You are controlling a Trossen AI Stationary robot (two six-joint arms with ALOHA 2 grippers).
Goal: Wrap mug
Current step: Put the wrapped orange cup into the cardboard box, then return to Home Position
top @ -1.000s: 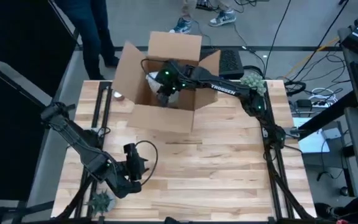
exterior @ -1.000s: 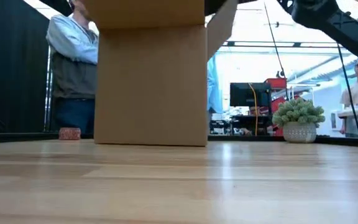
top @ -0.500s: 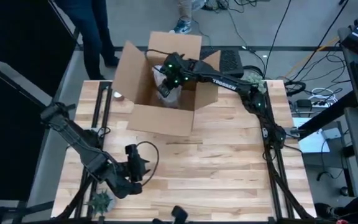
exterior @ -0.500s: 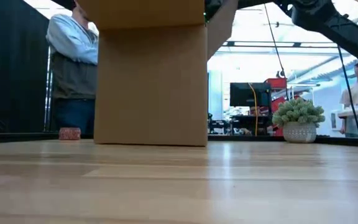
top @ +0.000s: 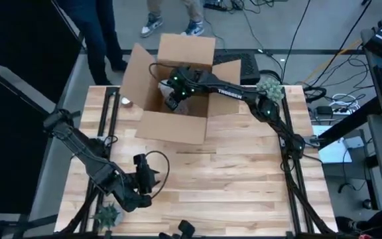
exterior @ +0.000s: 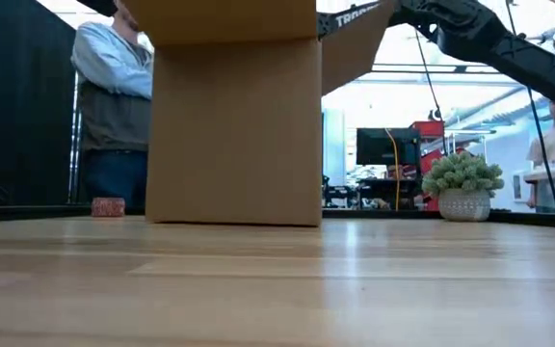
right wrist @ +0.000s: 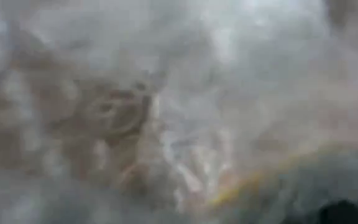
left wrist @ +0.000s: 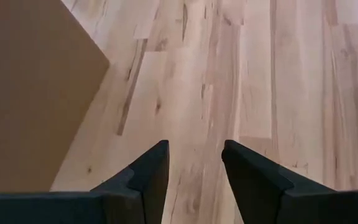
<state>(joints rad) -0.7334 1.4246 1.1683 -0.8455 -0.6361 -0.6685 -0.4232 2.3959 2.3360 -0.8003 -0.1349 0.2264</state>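
Cardboard, plain brown and smooth-sided, formed the open box that stood at the far side of the pale, plank-grained wooden surface, its flaps spread outward. From the low camera the box showed as a flat-faced rectangular block resting squarely on the wood. The right arm reached over the right side and down into the box, with the right pincer buried inside among crumpled, whitish, translucent wrapping; whether its fingers were apart or together could not be told. That arm's own camera showed only a blurred, wrinkled, filmy mass close to the lens, and no mug could be made out in it; the mug itself was not visible in any view.

The left arm lay folded low near the front left corner of the surface, well apart from the box. The left pincer pointed across bare wood with its two dark, wedge-shaped fingers apart and nothing between them. A small potted plant with knobbly green foliage in a pale round pot sat at the far right edge. A person in a light blue sleeve stood behind the box.
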